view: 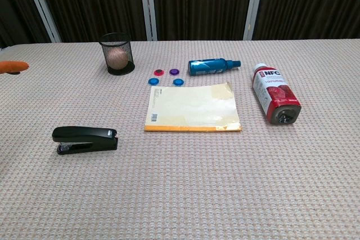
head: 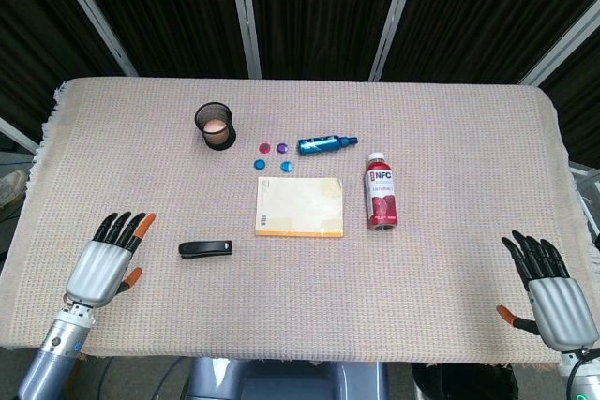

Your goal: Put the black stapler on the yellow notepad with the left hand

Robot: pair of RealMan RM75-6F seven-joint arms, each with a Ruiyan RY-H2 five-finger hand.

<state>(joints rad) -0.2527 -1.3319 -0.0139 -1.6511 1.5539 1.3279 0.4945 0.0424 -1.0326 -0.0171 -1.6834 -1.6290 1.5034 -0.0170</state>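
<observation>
Orange fingertip (view: 12, 66) of left robot hand (head: 103, 264), rest cropped

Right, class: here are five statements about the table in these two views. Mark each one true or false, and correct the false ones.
1. The black stapler already lies on the yellow notepad. False: it lies on the table cloth, apart from the pad, on the left hand's side.
2. The left hand holds nothing, fingers spread. True.
3. The red bottle stands upright. False: it lies on its side beside the notepad.
4. A ball sits inside the black mesh cup. True.
5. The right hand grips the blue spray bottle. False: it rests open near the table's edge, far from that bottle.
</observation>
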